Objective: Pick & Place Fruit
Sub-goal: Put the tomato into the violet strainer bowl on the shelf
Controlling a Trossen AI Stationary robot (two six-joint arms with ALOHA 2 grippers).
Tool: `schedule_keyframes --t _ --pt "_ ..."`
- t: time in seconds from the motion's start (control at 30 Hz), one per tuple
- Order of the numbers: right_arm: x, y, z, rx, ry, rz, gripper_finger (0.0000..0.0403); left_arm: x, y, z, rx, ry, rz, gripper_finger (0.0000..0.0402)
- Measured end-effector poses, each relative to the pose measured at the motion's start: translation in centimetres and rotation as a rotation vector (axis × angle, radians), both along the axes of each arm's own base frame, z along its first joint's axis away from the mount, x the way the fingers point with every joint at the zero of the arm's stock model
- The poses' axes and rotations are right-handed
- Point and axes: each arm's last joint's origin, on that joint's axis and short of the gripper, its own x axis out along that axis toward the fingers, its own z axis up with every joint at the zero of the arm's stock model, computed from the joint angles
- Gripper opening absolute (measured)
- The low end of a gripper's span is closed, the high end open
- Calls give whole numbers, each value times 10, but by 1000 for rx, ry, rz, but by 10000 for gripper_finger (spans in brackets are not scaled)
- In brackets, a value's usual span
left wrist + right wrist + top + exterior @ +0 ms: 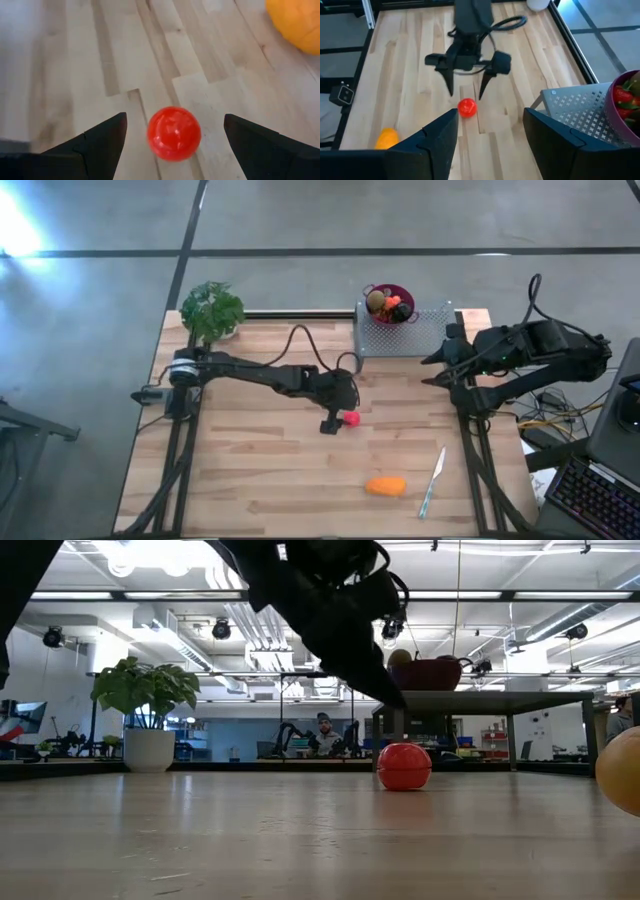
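Red ball on the worktop mid-centre, lying below the wide-open left jaws, untouched, not gripped. Orange piece nearer, right. Right jaws parted, empty, beside the far metal stand.

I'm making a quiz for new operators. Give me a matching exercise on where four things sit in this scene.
Things:
1. red ball
2. orange piece
3. knife
4. bowl

Places:
A. on the metal rack
B. lying right of the orange piece
C. below the left gripper's open fingers, on the table
D. near the table's front edge, left of the knife

Pairs: 1-C, 2-D, 3-B, 4-A
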Motion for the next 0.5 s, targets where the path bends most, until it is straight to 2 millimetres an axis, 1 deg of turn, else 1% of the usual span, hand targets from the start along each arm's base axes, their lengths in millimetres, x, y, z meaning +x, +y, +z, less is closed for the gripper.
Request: schedule_keyframes --t 0.17,0.43,0.5 --pt "1 0 -2 -1 -4 0 237 8 -4 -14 2 27 -12 337" --pt "0 0 -1 -4 -13 3 257 12 -3 -24 -1 26 8 337" --pt "1 0 -2 -4 -12 3 259 13 -4 -30 -2 41 7 337"
